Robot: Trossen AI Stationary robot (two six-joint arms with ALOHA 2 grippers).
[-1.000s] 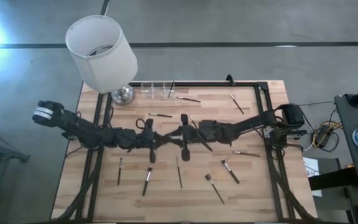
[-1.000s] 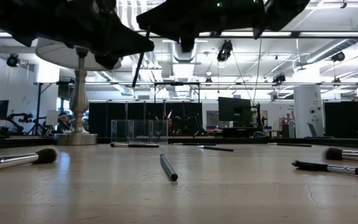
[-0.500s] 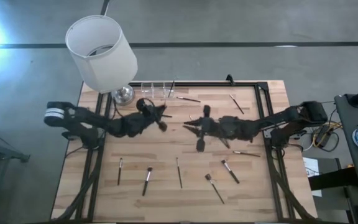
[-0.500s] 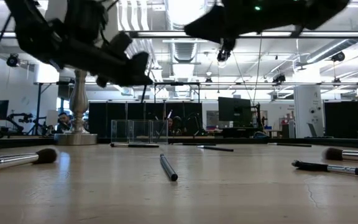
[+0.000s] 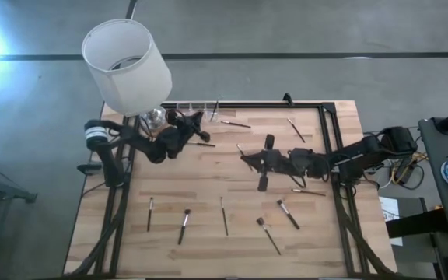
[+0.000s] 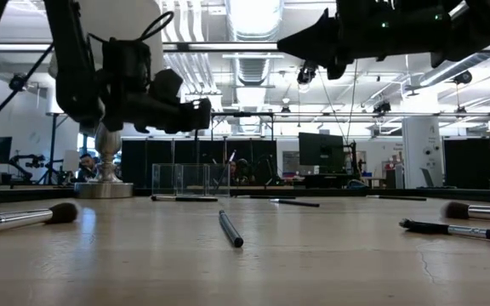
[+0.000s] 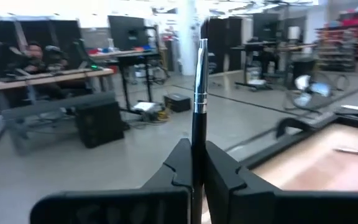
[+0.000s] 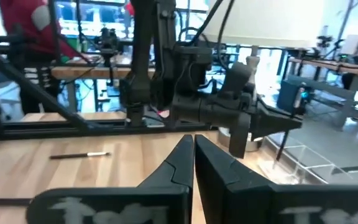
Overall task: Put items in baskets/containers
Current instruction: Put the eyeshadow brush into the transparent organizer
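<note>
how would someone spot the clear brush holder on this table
Find the big white lamp at the table's far left corner. Just right of its silver base, against the far edge, stands the clear plastic holder. It is the only see-through thing; most brushes lie flat.

White lampshade on silver lamp base at table's far left corner, wooden table

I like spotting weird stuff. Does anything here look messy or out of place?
Yes. Makeup brushes lie scattered across the table, pointing every way, not in the clear holder. A big lamp stands at the table's corner.
</note>
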